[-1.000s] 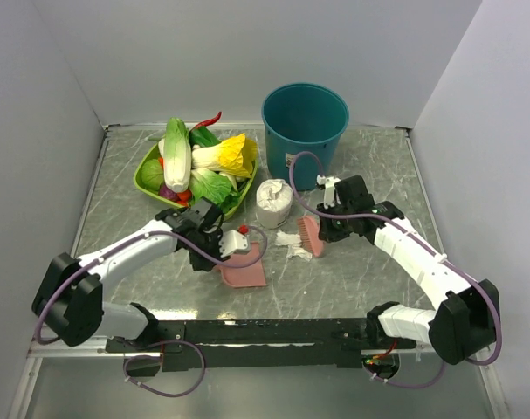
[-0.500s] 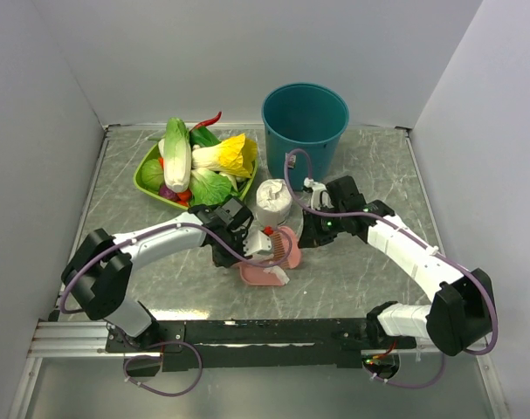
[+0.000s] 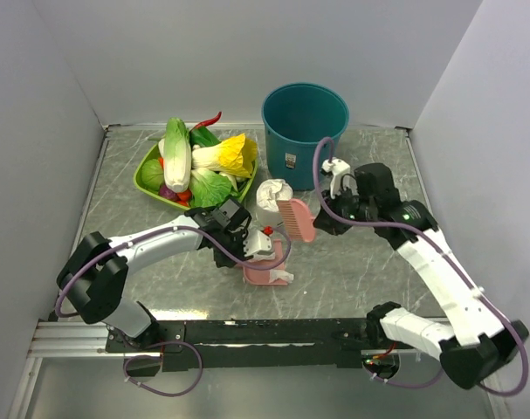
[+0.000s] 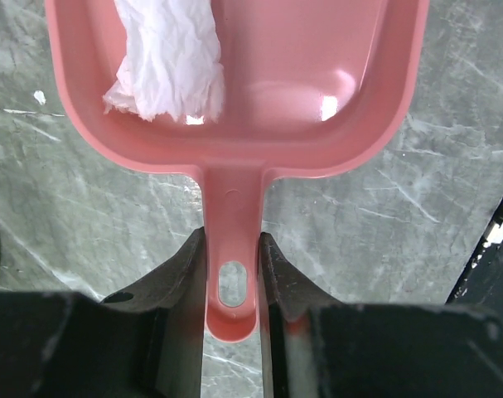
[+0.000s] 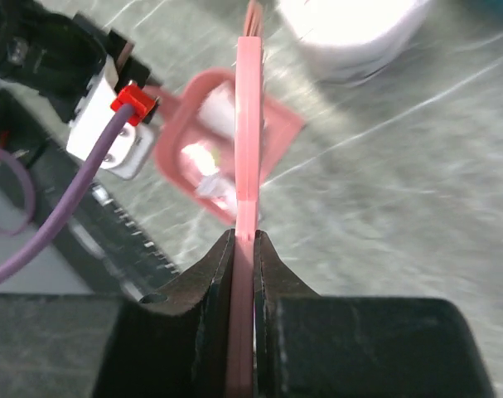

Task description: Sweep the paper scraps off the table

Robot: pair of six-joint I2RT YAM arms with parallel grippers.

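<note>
My left gripper (image 3: 247, 251) (image 4: 232, 264) is shut on the handle of the pink dustpan (image 3: 266, 275) (image 4: 301, 91), which rests on the grey marble table (image 3: 352, 271). A crumpled white paper scrap (image 4: 166, 58) lies inside the pan; white paper also shows at the pan in the top view (image 3: 278, 276). My right gripper (image 3: 327, 220) (image 5: 244, 242) is shut on the pink brush (image 3: 296, 218) (image 5: 248, 124) and holds it lifted above the table, over the pan (image 5: 226, 137), next to the tissue roll.
A white tissue roll (image 3: 271, 199) stands just behind the dustpan. A teal bucket (image 3: 305, 122) stands at the back centre. A green tray (image 3: 149, 179) of vegetables sits at the back left. Grey walls enclose the table.
The right gripper swept the brush left, pushing the scraps into the dustpan, then lifted the brush up and back to the right. The left gripper moved right with the dustpan and now holds still.
</note>
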